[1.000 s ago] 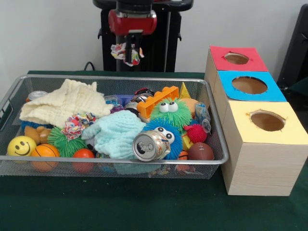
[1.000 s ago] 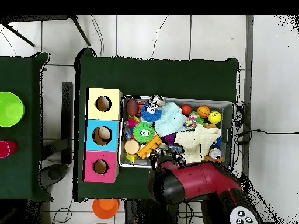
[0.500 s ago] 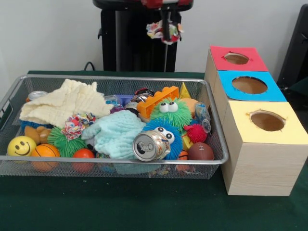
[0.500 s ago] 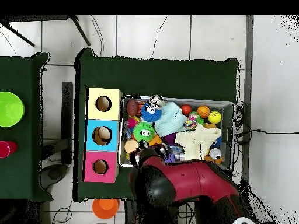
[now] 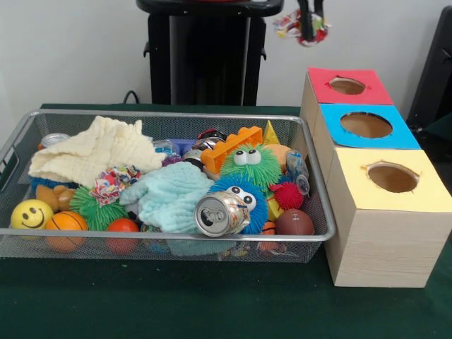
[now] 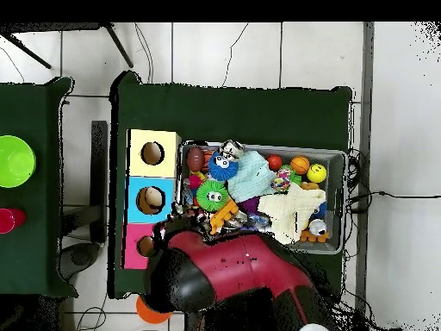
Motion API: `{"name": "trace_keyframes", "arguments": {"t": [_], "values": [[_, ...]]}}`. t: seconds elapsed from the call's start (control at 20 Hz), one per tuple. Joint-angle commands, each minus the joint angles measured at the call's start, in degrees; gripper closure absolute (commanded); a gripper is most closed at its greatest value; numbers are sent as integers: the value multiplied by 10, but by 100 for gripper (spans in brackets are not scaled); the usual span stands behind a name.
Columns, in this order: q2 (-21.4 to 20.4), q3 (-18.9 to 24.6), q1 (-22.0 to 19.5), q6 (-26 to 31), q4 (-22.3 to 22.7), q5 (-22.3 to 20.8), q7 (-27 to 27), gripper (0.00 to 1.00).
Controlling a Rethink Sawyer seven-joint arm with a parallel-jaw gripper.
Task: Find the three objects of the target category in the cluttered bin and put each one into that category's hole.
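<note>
My gripper is high at the top edge of the front view, shut on a printed cloth bundle that hangs above and behind the red-topped box. In the overhead view my red arm covers part of that box and hides the gripper. A second printed bundle lies in the wire mesh bin between the cream cloth and the mint cloth; it also shows in the overhead view. A third bundle is hidden. The yellow-ringed hole is in the nearest, largest box, at the far end of the row from my gripper.
The blue-ringed hole sits between the red and yellow boxes. The bin also holds fuzzy googly-eyed balls, a drinks can, a smiley ball, small sports balls and an orange toy. An orange cup stands off the table.
My gripper has carried the printed bundle up from above the bin's back edge and sideways to above the red-topped box. The bin's contents have not moved.
</note>
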Motion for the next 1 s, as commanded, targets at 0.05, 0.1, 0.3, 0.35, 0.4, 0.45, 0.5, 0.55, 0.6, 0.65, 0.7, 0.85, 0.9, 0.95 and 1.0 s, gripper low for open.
{"name": "trace_keyframes", "arguments": {"t": [0.05,0.1,0.3,0.35,0.4,0.45,0.5,0.55,0.6,0.65,0.7,0.85,0.9,0.95,1.0], "values": [[18,-40,65,-33,-30,1,106,100],[30,-54,77,-38,-40,-7,109,100],[62,-102,115,-104,-52,-12,125,100],[67,-109,119,-122,-52,-11,126,100],[69,-117,125,-138,-50,-8,128,100],[75,-122,129,-149,-52,-5,127,100],[81,-133,138,-155,-57,-3,126,100],[85,-142,145,-163,-60,-1,125,100],[87,-151,150,-168,-62,1,124,100],[90,-155,151,-173,-65,3,120,100],[93,-157,151,-178,-67,6,116,100],[106,-157,143,-199,-71,7,105,100],[110,-156,140,-206,-71,5,101,100],[113,-155,137,-212,-72,1,97,100],[116,-158,138,-217,-75,0,95,100]]}}
